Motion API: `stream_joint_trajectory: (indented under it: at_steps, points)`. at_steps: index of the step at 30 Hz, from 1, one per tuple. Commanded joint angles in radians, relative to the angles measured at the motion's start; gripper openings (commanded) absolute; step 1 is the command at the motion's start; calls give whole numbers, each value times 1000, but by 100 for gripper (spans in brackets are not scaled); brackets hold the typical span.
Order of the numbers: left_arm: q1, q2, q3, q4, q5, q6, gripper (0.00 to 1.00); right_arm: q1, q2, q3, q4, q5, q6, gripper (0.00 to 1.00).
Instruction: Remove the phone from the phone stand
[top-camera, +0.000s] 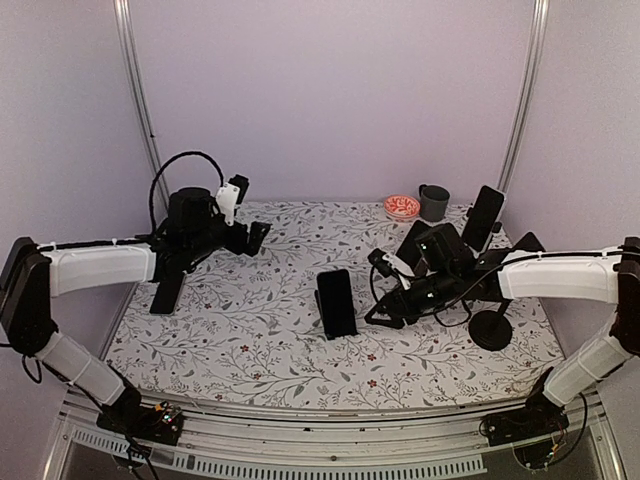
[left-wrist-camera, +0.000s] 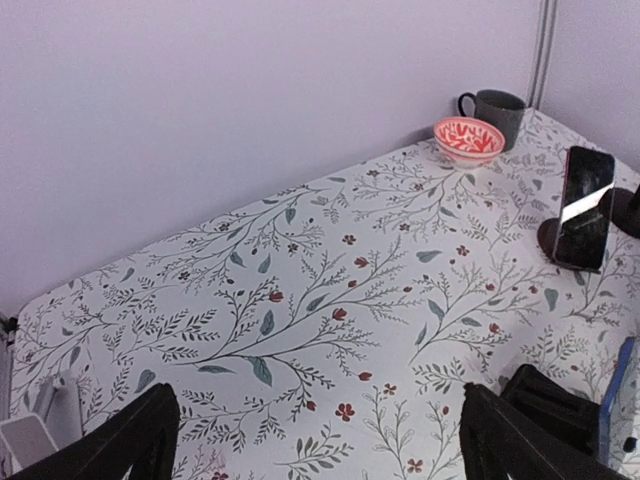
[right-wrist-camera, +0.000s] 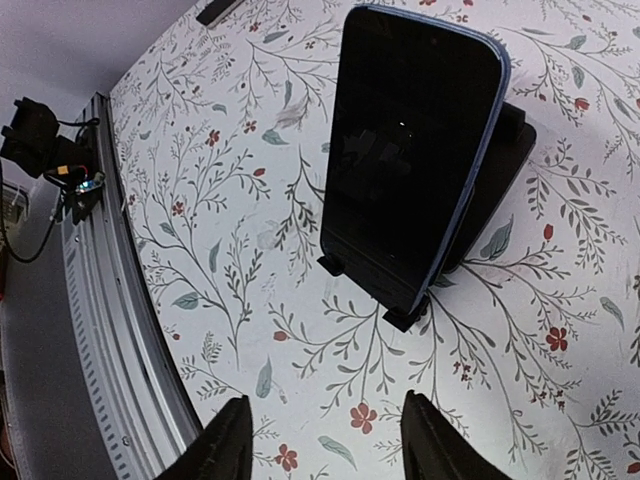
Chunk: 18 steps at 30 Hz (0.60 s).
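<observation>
Phone (top-camera: 335, 298) stands propped on phone stand (top-camera: 341, 333), table centre. Right gripper (top-camera: 380, 285) at its 3 o'clock, near, not touching. Left gripper (top-camera: 250, 215) at 10 o'clock, well apart.

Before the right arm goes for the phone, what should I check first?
1. Phone leaning in the phone stand, screen toward the wrist camera: ok.
2. Right gripper fingers apart, nothing between them: ok.
3. Right gripper around the phone: not ok, it is short of it.
4. Left gripper open, empty, away from the phone: ok.
5. Stand will stay put when the phone lifts: cannot tell.
</observation>
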<state>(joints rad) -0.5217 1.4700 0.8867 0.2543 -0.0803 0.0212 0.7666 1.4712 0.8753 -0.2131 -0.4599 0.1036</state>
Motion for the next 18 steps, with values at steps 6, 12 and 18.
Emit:
stream_joint_trajectory:
  at_steps: [6, 12, 18]
  points:
    - [9, -146, -61, -57, -47, -237, 99, 37, 161, -20, 76, 91, -34, 34]
    - [9, -193, -102, -71, -18, -258, 99, 47, 252, -22, 120, 120, -37, 22]
    - [8, -207, -131, -82, -6, -284, 97, 51, 326, -12, 163, 147, -29, 10]
